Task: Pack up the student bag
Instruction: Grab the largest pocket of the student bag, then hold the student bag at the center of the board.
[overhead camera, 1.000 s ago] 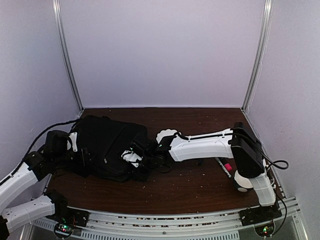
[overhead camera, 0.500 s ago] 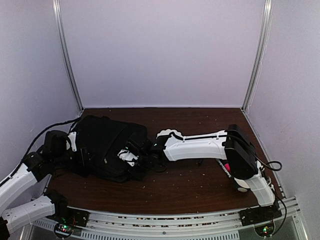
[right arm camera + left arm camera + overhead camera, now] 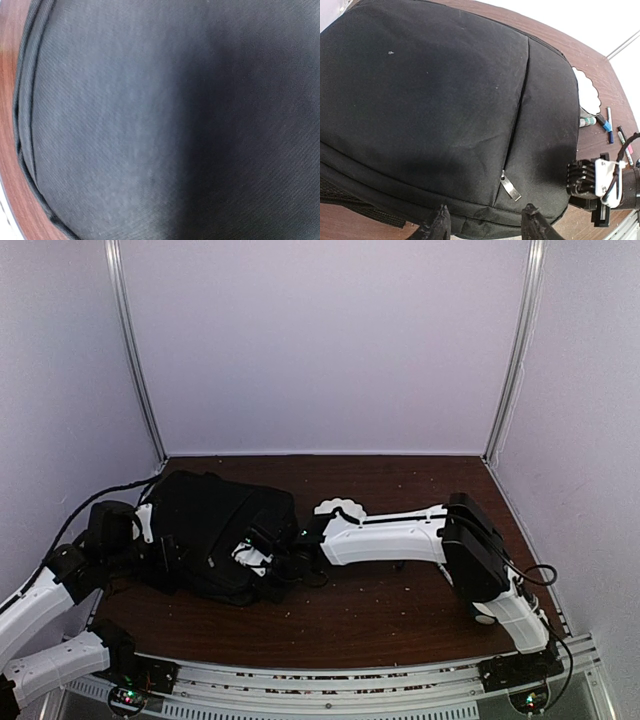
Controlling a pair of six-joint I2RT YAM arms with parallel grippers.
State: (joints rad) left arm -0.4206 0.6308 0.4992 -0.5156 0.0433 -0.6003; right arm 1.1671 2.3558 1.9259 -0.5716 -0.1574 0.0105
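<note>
The right arm has slid left since a second ago, its elbow drawing in from the right wall and its wrist pushing deeper against the bag. The small pink block that showed beside the elbow is now covered in the top view. The bag itself has hardly shifted.

One bag, black fabric, lying flat on the left half of the brown table, its left end up against the left arm's wrist. No brand or label can be made out on the cloth from any view.

Left gripper sits at the bag's near edge with its two fingers spread wide and nothing between them; whether the tips touch the fabric, I cannot tell. Just above them hangs one silvery zip pull, at the foot of a single zip running up the front panel.

Right gripper is pressed to the bag's right end. Its own camera is filled with dark weave and a sliver of table at the left, no fingers in sight, and the other views do not settle it either, so I cannot tell if it is spread or closed.

Beyond the bag, in the left wrist view, at least five pens and markers lie close together on the table: one greenish, one blue-capped, one slim blue-and-white, one dark, one white beside something pink. Their print is too small to read.

Pale crumbs are scattered over the wood.
</note>
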